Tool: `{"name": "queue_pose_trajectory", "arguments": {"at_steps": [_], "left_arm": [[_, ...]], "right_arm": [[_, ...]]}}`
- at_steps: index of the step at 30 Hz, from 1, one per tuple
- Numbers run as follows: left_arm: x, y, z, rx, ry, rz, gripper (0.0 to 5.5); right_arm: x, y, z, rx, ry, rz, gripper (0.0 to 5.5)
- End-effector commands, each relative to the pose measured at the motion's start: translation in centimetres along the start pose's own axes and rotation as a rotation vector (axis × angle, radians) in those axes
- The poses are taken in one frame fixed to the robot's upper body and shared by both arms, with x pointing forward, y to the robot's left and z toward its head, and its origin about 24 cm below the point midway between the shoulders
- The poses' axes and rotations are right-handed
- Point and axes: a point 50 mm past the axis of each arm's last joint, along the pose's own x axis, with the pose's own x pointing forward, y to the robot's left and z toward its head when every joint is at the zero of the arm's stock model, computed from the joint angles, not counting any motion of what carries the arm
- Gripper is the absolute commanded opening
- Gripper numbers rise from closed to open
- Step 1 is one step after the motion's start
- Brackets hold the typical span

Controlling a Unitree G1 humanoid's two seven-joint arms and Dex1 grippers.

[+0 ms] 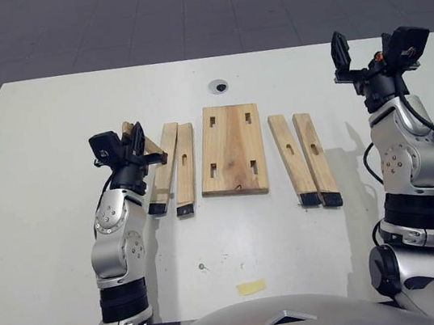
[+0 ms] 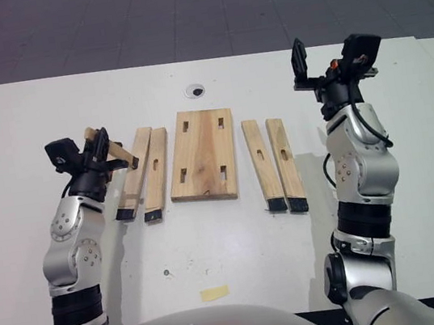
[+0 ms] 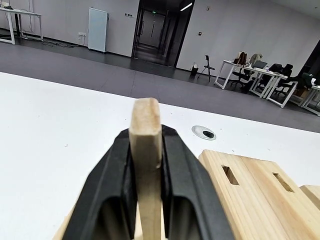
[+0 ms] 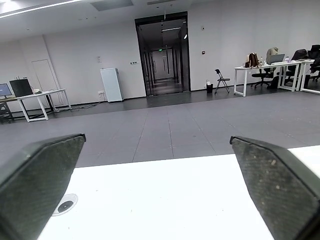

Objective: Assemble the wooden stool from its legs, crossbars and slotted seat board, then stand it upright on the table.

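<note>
Crossbar (image 3: 146, 145) is clamped between my left fingers (image 3: 182, 180), with its end sticking out past the tips, low over the tabletop (image 1: 52, 154) at the left end of the row of parts. Its long axis slants across that of the left legs (image 1: 185, 166). They lie flat just to its right, slots up, running away from me. I cannot tell whether it touches the nearest one. Further right lies the board (image 1: 232, 150), flat with four slots showing, then the right legs (image 1: 293, 159). My right fingers (image 1: 340, 50) are spread wide and empty, raised over the far right, well apart from everything. I judge the next move belongs to my left arm, which is nearer: aim the crossbar's end at a leg slot.
</note>
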Motion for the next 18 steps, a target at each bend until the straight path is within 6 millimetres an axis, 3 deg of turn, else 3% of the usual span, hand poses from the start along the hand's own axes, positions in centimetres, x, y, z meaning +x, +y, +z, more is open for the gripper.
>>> {"name": "queue_pose_trajectory", "arguments": {"at_steps": [1,10,18], "left_arm": [[-0.1,0.2,-0.8,0.066,0.028,0.002,0.43],[-0.2,0.3,-2.2,0.158,0.080,-0.028,0.43],[-0.9,1.8,-4.8,0.154,0.211,0.047,0.43]], "right_arm": [[0.4,0.4,0.4,-0.006,-0.004,0.019,5.40],[0.4,0.7,0.4,-0.007,0.000,0.030,5.40],[0.7,2.3,0.8,-0.018,-0.002,0.080,5.40]]}}
